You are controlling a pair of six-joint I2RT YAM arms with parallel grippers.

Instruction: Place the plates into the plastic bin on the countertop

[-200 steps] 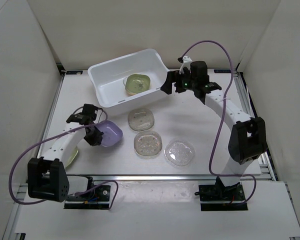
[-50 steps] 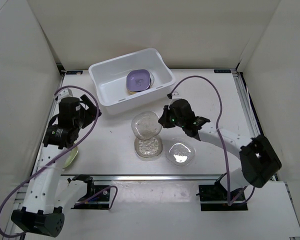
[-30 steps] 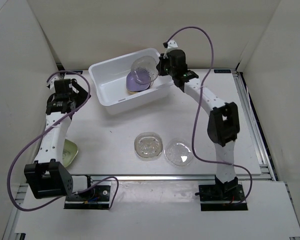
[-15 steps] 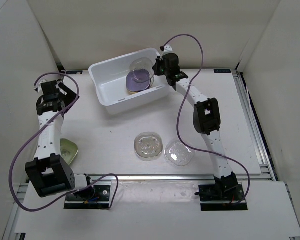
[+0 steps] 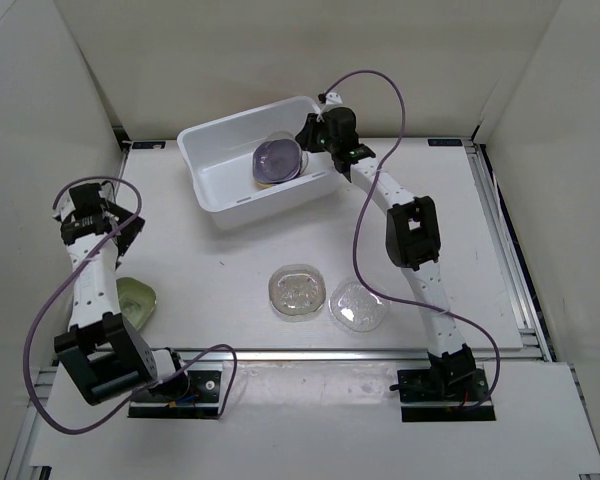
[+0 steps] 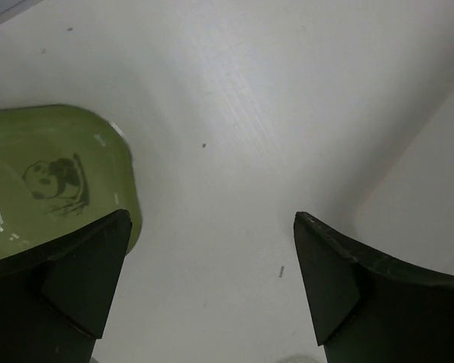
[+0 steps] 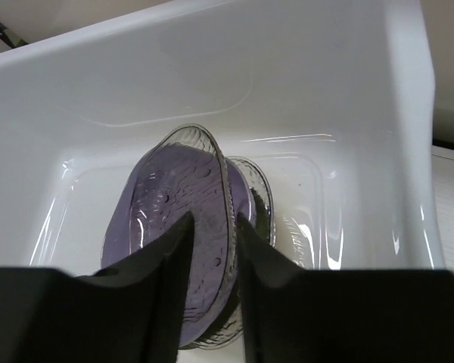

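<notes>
Nearest, in the middle of the off-white surface (image 5: 200, 260), two clear, ribbed plastic plates (image 5: 297, 288) (image 5: 358, 304) lie flat just beside each other. At the near left lies a pale green plate with a small panda drawing (image 6: 45, 181). The left hand (image 6: 212, 223) hangs above and beside it, spread wide and holding nothing.

At the far side sits the large white rectangular plastic bin (image 5: 242, 203). A purple plate (image 5: 278, 158) rests inside, towards its right end. The right hand (image 7: 214, 221) reaches over the bin's right rim, its fingers (image 7: 166, 287) narrowly parted on either side of the edge of a third clear plate (image 7: 212, 155), which leans tilted over the purple one. Whether they pinch it or have let go, I cannot tell.

The risk, in my judgement, is that tilt. Freed on edge, the plate may slide or clatter instead of nesting. A finger lifting away could also hook the rim and drag the plate out.
</notes>
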